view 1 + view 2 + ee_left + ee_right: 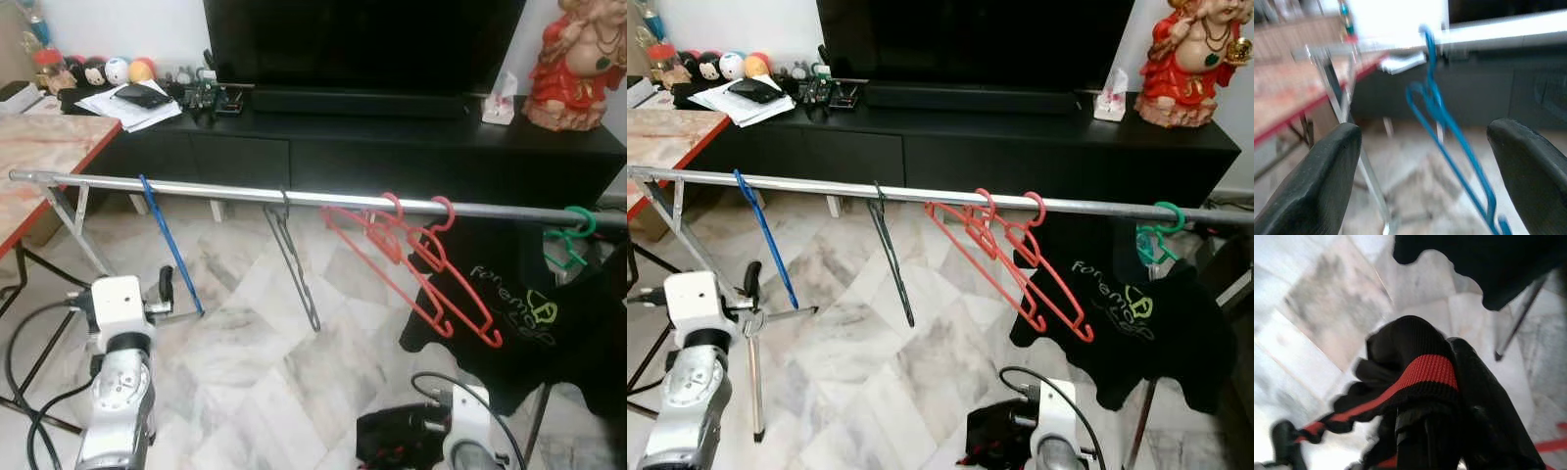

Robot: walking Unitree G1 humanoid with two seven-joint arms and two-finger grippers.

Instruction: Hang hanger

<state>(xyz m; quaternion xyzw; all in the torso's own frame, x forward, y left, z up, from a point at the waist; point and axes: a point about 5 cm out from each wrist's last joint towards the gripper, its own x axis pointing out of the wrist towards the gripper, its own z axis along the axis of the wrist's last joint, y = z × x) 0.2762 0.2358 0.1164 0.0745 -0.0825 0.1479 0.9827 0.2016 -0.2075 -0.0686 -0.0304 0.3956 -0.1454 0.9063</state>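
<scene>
Blue hanger [168, 243] already on rail [225, 191] near its left end, long axis hanging down, just ahead of left gripper [1425, 176], fingers spread, empty. Right gripper [1449, 431] low, clamped on black-red garment [1410, 362].

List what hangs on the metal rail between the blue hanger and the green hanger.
In the left eye view, a thin black hanger, then two red plastic hangers, between the blue hanger and green hanger.

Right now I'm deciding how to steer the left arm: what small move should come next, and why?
Probably draw the left claw back a little. The blue hanger already hooks over the rail, and the claw's black fingers stand open on either side of it, gripping nothing. The right claw holds a black garment with a red stripe.
</scene>
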